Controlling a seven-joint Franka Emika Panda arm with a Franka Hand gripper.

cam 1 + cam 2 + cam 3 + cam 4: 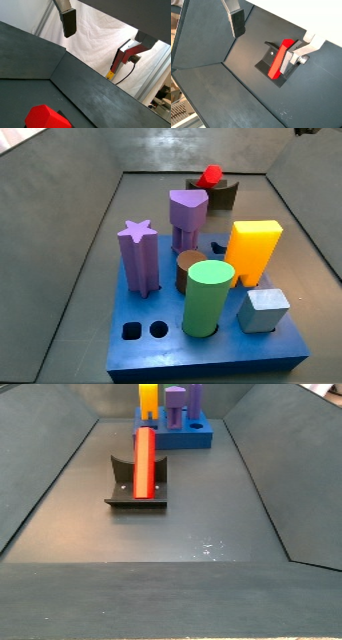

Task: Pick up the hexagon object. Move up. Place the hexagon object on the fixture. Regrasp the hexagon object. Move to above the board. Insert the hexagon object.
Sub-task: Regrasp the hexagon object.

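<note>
Matte dark grey panels form a trough-shaped floor (187, 534) with sloping side walls, slightly scuffed and speckled near the front in a side view. On the floor stands the fixture (134, 492), a dark L-shaped bracket on a flat base plate. The hexagon object (143, 462), a slim bright red bar with flat facets, rests on the fixture, leaning against its upright part; in a side view (210, 175) only its red top end shows above the dark block.

Beyond the fixture lies the board (207, 333), a flat blue slab with smooth plastic pegs: a purple star-topped column (136, 258), a purple rounded-triangle column (187, 218), a brown cylinder (191, 268), a green cylinder (209, 298), an orange-yellow block (253, 250) and a small grey cube (266, 310). Two dark holes show at its near left corner. The opposite side view shows the fixture with the red bar in front and, beyond it, the board's edge (177, 434) with orange-yellow and purple pegs.

The hand (271, 30) hangs above the floor, wide open and holding nothing. One finger (236, 19) is a flat silver plate with a dark pad; the other sits well above the bar, not touching it. A wrist view shows the bar's faceted end (45, 117) close up and white crumpled sheeting behind.
</note>
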